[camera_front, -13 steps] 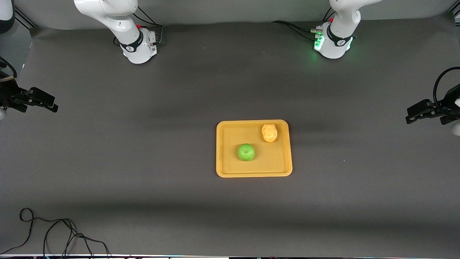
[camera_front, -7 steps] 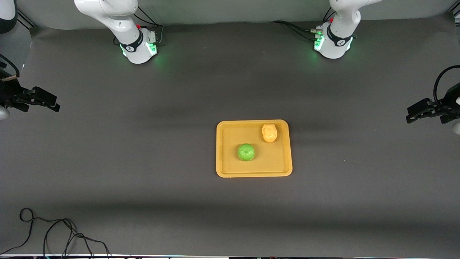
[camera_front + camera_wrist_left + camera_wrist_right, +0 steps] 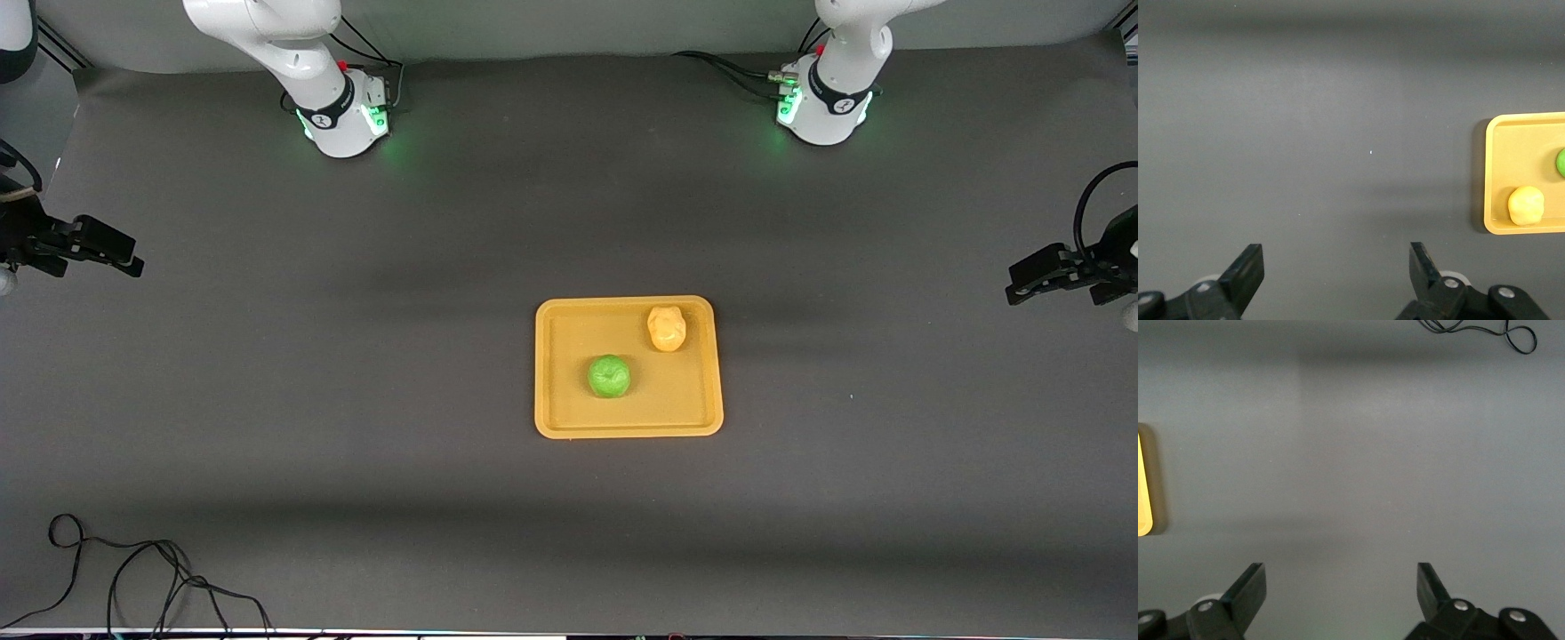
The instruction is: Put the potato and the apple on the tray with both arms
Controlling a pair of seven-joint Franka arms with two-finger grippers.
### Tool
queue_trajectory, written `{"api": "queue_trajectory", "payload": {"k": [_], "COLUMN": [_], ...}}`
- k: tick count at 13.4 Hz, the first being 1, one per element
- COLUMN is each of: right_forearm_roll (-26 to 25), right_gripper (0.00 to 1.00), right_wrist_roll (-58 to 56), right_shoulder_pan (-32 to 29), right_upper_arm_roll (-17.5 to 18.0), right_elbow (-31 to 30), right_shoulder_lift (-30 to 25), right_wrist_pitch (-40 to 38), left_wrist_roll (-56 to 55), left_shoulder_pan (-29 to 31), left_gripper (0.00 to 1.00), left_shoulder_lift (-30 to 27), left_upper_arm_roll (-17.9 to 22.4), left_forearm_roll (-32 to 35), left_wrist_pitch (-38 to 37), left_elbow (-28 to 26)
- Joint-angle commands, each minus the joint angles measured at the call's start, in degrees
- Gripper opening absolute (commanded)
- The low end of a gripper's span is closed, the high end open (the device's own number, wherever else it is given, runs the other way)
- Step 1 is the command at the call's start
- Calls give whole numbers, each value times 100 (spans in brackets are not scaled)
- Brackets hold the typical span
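Jaws apart; potato (image 3: 666, 328), apple (image 3: 609, 376) on tray (image 3: 564, 418).

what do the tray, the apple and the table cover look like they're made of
The tray looks like moulded plastic: uniform matte orange-yellow, rounded corners, low rim. The apple seems an artificial fruit, perhaps plastic or foam: very even bright green with dimpled skin, though the look leaves this open. The table cover appears to be a dark grey matte sheet, maybe fabric or rubber, with no glare.

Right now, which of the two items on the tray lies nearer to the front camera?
The apple, round and green; the lumpy yellow potato sits farther back on the tray.
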Motion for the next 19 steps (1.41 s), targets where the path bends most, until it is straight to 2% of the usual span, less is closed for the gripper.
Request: {"api": "queue_trajectory", "payload": {"k": [1, 2, 3, 7, 19], "right_forearm_roll": [-41, -41, -41, -41, -32], "right_gripper": [100, 100, 100, 100, 100], "right_wrist_roll": [-77, -77, -77, -50, -59], "right_shoulder_pan": [70, 62, 62, 70, 35], "right_upper_arm_roll": [-78, -69, -78, -78, -78], "right_elbow": [-72, -63, -46, -28, -28], "right_shoulder_lift": [-70, -70, -61, -61, -53], "right_wrist_pitch": [62, 62, 62, 54, 54], "left_wrist_roll": [-110, -110, -101, -110, 31], "left_shoulder_pan": [-390, -871, -1163, -1596, -1535], "left_gripper": [98, 98, 98, 97, 98], "left_shoulder_lift": [-177, -177, -177, -177, -212], "left_upper_arm_roll": [381, 854, 1163, 1482, 1483], "left_forearm_roll": [-47, -47, -56, -38, 6], "left_wrist_pitch": [-41, -41, -41, -41, -49], "left_elbow": [-137, -137, -137, -137, -129]}}
